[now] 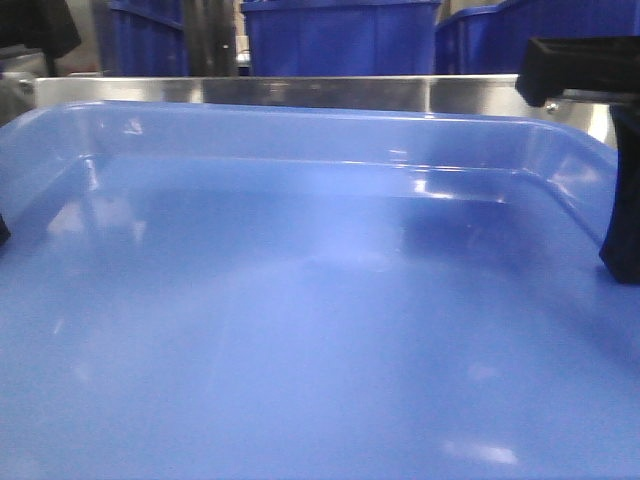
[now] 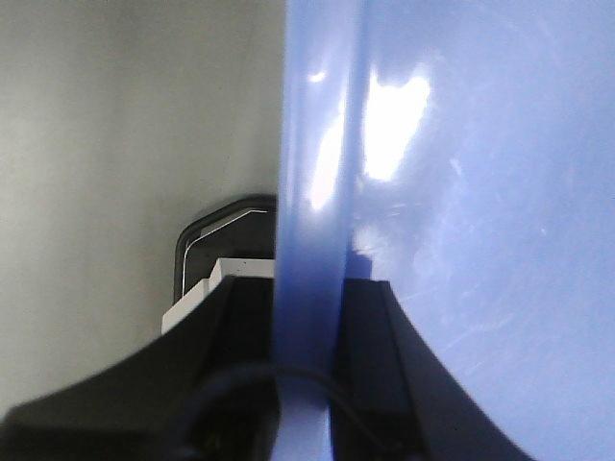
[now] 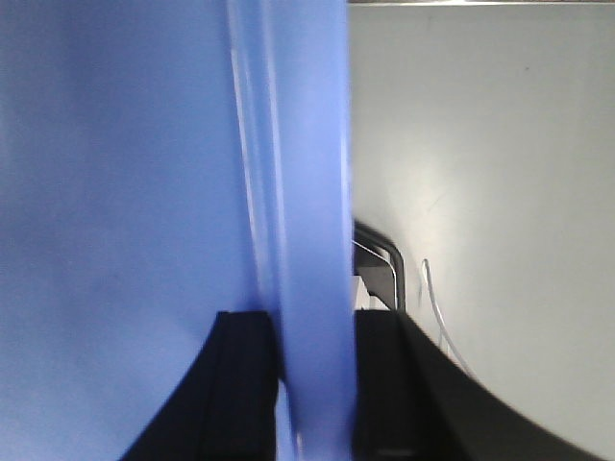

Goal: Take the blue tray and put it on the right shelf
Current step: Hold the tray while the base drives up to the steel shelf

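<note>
the blue tray (image 1: 320, 330) fills the front view, lying flat and empty, its far wall just short of the shiny steel rail of the right shelf (image 1: 300, 90). the left gripper (image 2: 306, 288) is clamped on the tray's left rim, one jaw inside the wall and one outside. the right gripper (image 3: 312, 322) pinches the tray's right rim the same way, and in the front view it shows as a black shape at the tray's right edge.

by my reading the grab is done and the tray is being carried between the two arms. placing is what is left: the tray has to cross the rail, settle on the shelf, and be let go. whether the tray's base already rests on anything cannot be told, since the wrist views show a pale grey surface and a black-edged white object beyond the rim.

count: one blue tray, two grippers, one steel rail behind the tray. beyond the tray's far wall, past the rail, stand three dark-blue bins (image 1: 340, 38), each only partly in view.
</note>
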`<state>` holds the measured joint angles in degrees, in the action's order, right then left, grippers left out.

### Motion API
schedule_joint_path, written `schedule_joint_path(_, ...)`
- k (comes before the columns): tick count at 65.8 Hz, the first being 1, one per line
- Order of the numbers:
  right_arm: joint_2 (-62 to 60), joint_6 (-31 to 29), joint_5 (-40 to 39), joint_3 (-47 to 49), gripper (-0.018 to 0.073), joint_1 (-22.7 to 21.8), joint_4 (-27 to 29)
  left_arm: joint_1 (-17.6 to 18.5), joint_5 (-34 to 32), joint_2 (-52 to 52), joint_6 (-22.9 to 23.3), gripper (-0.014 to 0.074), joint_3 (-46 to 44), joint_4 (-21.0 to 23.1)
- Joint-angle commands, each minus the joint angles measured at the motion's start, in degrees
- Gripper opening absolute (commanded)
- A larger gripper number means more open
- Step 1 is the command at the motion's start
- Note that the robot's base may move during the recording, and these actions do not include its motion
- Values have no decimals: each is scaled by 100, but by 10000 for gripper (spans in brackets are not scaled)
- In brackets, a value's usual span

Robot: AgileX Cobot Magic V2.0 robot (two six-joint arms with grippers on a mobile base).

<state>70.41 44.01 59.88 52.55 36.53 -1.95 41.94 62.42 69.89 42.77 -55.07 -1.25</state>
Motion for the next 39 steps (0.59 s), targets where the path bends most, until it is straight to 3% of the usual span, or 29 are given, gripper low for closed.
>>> schedule_joint_path(1, -157, 48, -236, 165, 202, 18, 57, 60, -233, -143, 109, 0, -156, 168)
schedule_joint_path(39, -157, 48, -236, 165, 202, 18, 57, 60, -233, -143, 109, 0, -156, 168)
